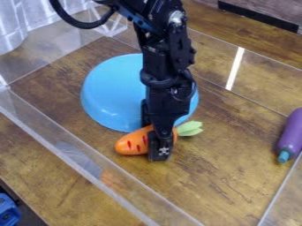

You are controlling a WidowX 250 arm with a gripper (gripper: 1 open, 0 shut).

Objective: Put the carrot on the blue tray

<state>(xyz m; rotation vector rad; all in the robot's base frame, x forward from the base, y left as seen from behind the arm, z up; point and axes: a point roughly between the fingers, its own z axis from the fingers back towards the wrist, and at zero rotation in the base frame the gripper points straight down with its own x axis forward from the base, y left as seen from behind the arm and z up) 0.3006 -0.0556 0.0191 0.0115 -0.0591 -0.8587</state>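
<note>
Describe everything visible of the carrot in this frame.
The carrot is a small orange toy, plastic-looking, with dark stripe marks and light green leaves at its thick end. It lies on its side on the wooden table, just in front of the blue tray. The gripper stands over its middle, hiding part of it; the jaws' state is unclear.

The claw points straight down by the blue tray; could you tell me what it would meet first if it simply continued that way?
The wooden table. The claw is already down over the carrot's thick end, beside the blue tray, with its fingers on either side of the carrot, so it meets the wooden table first. Whether it touches the carrot already is unclear.
</note>
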